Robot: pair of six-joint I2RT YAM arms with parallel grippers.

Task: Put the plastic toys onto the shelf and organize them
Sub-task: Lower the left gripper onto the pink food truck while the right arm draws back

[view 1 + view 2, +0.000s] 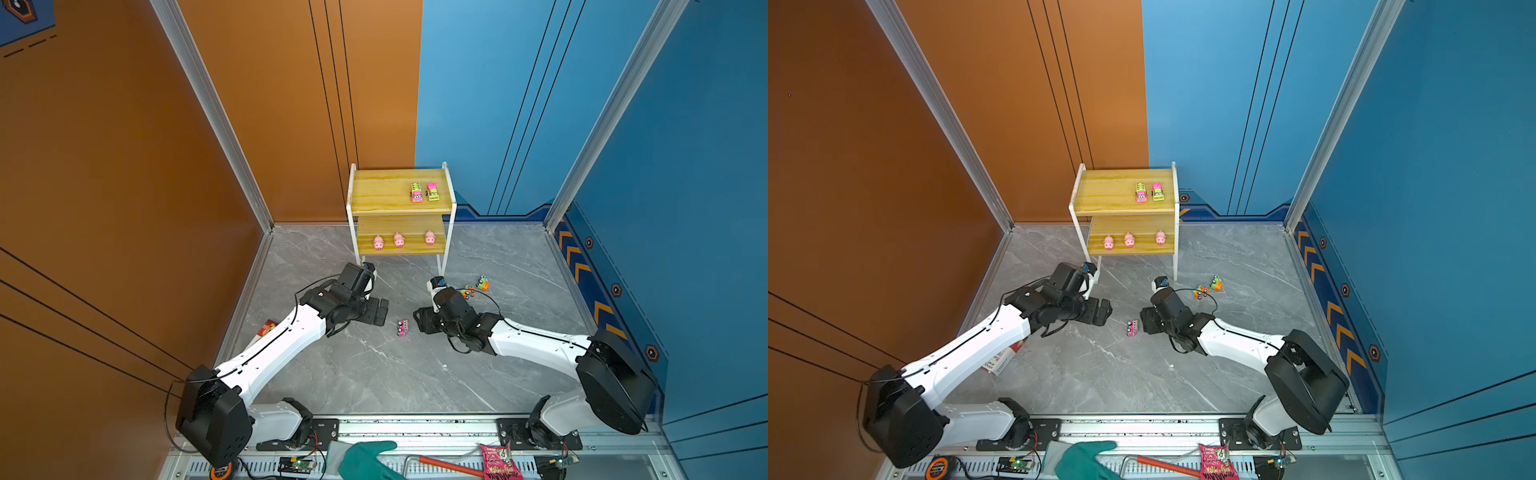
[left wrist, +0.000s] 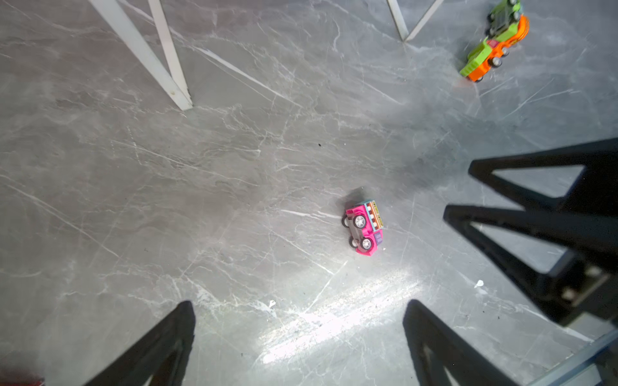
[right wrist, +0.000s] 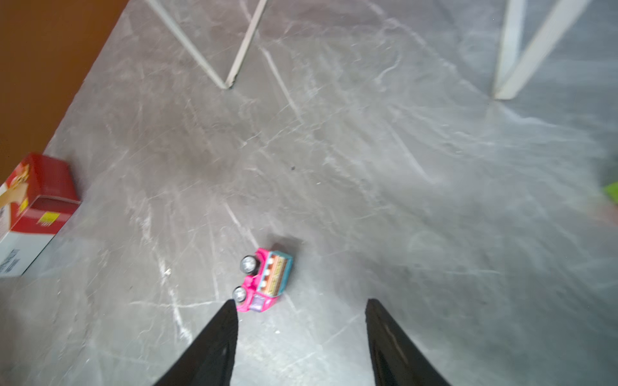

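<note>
From my remote station: the grey marble floor (image 1: pixel 374 374) fills the cell, and the shelf (image 1: pixel 382 191) stands at its far edge against the back wall. My two arms reach in from the near rail, low over the middle of the floor. The left gripper (image 1: pixel 381 311) hangs released, jaws spread wide with nothing between them. The right gripper (image 1: pixel 419 321) faces it, and the right wrist view shows its jaws parted and empty too. A red carton (image 1: pixel 267 328) lies by the left wall, partly under the left arm. Between the two grippers the pink truck (image 1: pixel 402 327) lies on its side on the floor, wheels showing. In the right wrist view this pink truck (image 3: pixel 264 284) sits just beyond one fingertip (image 3: pixel 225 324), not gripped. Two more are parked side by side on the right half of the shelf's top board, a pink-and-yellow truck (image 1: pixel 417 193) and a green-and-pink truck (image 1: pixel 433 191). On the floor near the shelf's front right leg, an orange truck (image 1: pixel 468 292) and a green truck (image 1: pixel 482 283) lie close together. Three pigs stand in a row on the lower board: left pig (image 1: pixel 378 242), middle pig (image 1: pixel 399 240) and right pig (image 1: pixel 430 237), the last set a little apart.
</note>
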